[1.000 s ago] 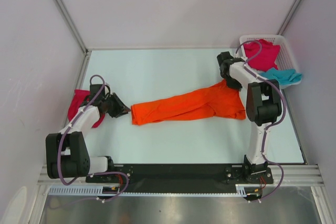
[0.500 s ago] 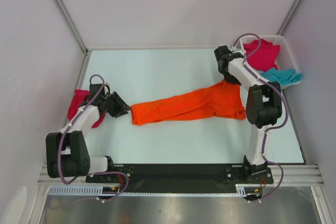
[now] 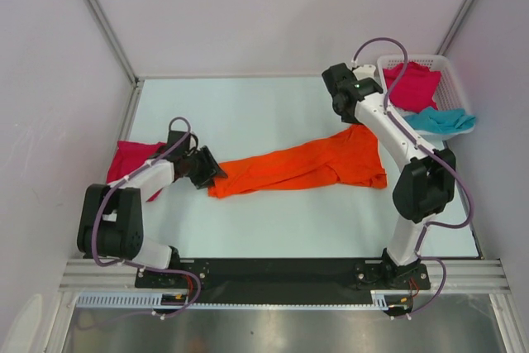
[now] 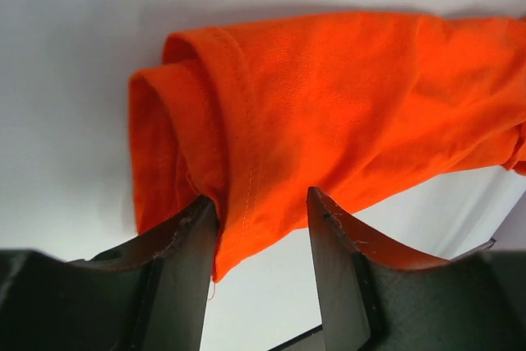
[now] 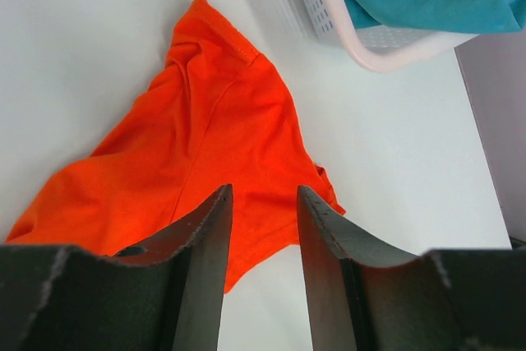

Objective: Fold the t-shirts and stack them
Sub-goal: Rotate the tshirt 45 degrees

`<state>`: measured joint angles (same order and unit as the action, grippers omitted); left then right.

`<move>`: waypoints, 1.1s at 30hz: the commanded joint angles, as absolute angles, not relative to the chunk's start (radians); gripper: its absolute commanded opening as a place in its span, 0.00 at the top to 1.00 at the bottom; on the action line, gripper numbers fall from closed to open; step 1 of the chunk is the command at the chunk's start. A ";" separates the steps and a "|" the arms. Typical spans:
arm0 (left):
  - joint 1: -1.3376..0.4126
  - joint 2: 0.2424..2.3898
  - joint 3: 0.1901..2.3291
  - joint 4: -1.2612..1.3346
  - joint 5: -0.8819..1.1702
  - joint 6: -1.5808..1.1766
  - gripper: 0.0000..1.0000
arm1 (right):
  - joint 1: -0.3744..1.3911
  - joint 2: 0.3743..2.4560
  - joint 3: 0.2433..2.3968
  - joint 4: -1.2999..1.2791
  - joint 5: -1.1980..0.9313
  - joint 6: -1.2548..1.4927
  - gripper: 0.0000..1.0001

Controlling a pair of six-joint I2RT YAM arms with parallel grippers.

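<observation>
At the worktop's left edge lies the first magenta t-shirt [image 3: 131,157], bunched and partly over the edge; it looks set aside to leave the middle free, though whether it is folded I cannot tell. Just right of it the left end effector [image 4: 261,200] sits low with its jaws moderately apart, straddling the rolled hem of the orange t-shirt [image 3: 306,163] without pinching it, placed, I judge, for taking that end. The orange t-shirt stretches across the worktop's middle as a long, narrow, rumpled band, widening towards the right edge. The right end effector [image 5: 263,192] hovers above that wider end, jaws apart and holding nothing. In the far right corner the white basket [image 5: 329,18] keeps the second magenta t-shirt [image 3: 413,84] and the teal t-shirt [image 3: 446,120], which drapes over its rim, both apparently awaiting their turn. The worktop [image 3: 248,113] is pale, smooth and matte. Plain white panels with metal struts enclose it.
</observation>
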<state>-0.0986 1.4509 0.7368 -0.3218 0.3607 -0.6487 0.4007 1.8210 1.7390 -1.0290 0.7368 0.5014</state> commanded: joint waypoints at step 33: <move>-0.225 1.578 0.721 -0.361 0.121 -0.804 0.67 | 0.451 1.605 1.522 -1.025 0.673 0.538 0.57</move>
